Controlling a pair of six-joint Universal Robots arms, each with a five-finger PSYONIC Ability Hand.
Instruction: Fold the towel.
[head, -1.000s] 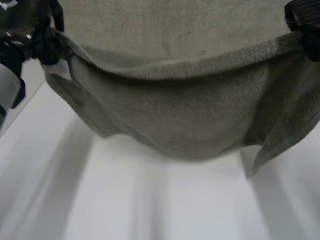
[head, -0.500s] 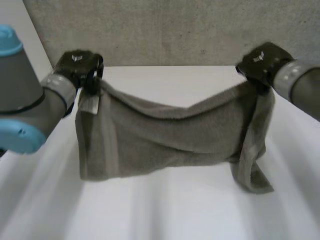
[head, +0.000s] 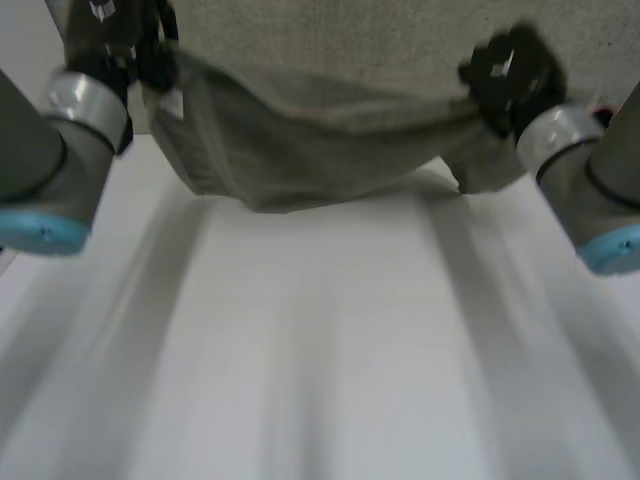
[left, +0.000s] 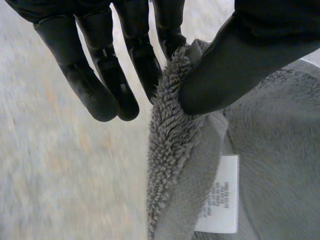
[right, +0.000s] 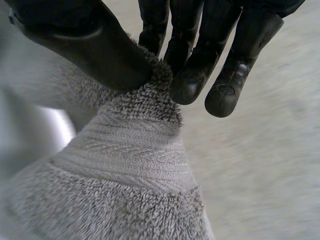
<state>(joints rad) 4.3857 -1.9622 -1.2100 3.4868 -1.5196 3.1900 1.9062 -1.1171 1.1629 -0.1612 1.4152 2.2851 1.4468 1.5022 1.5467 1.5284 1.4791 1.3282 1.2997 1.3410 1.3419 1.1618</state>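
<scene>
Grey terry-cloth towel (head: 300, 150), looped pile, is held off the white table (head: 320, 350) by two upper corners. One corner is pinched between thumb and fingers of the left hand (head: 120, 40), the other likewise in the right hand (head: 505, 75). The top edge sags in a shallow curve between the corners, and the body hangs below in loose folds. A white care label (left: 220, 195) is sewn just below the left-hand corner. A flat woven band (right: 135, 150) crosses the pile just below the right-hand corner. Cannot tell whether the lower edge touches the table.

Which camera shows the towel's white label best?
Left wrist view: the label hangs close, print visible, under the left hand's pinch. Head view shows a small white patch; right wrist view shows the towel's other corner.
</scene>
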